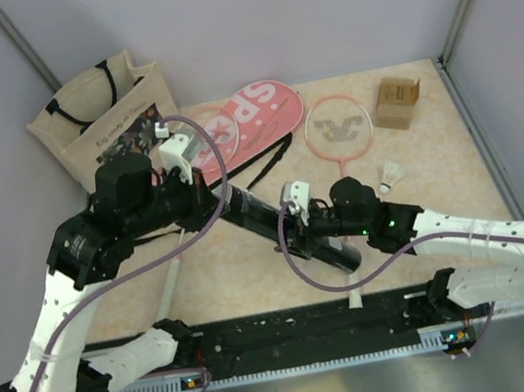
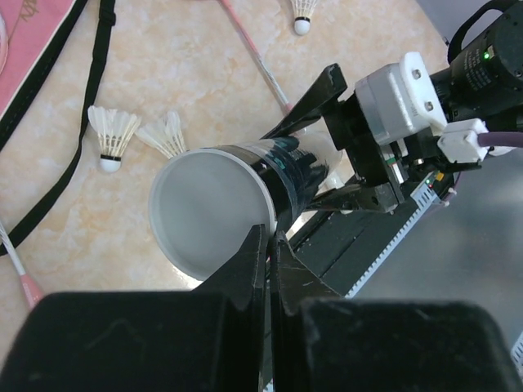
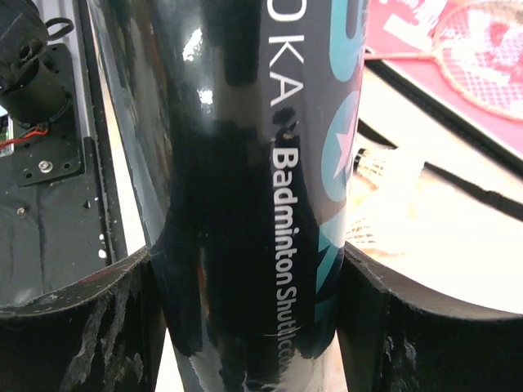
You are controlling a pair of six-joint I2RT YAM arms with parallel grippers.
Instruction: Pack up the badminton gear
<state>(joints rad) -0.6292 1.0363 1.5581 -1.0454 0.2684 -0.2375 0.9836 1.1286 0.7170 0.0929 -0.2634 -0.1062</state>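
Quick look from my remote seat. The right gripper is clamped around the middle of the dark tube, 1 finger pressed on each side. In the right wrist view I can read "Badminton Shuttlecoc" in white down the tube, the end cut off by the frame edge. Above that are the letters "OKA" and some teal star artwork.

The tube sits slantwise over the middle of the table, between the 2 arms, with its white-capped end facing the left wrist camera. The left gripper has its fingers pressed together right at that rim. I can't tell whether they're actually pinching the edge.

2 shuttlecocks lie just past the capped end, and another shuttlecock is off to the right. The pink cover lies at the back, with "SPO" readable on a slant. A pink racket lies beside it. The logo on its strings is too small to read.

The tote bag has some script I can't make out. The cardboard box is at the back right.
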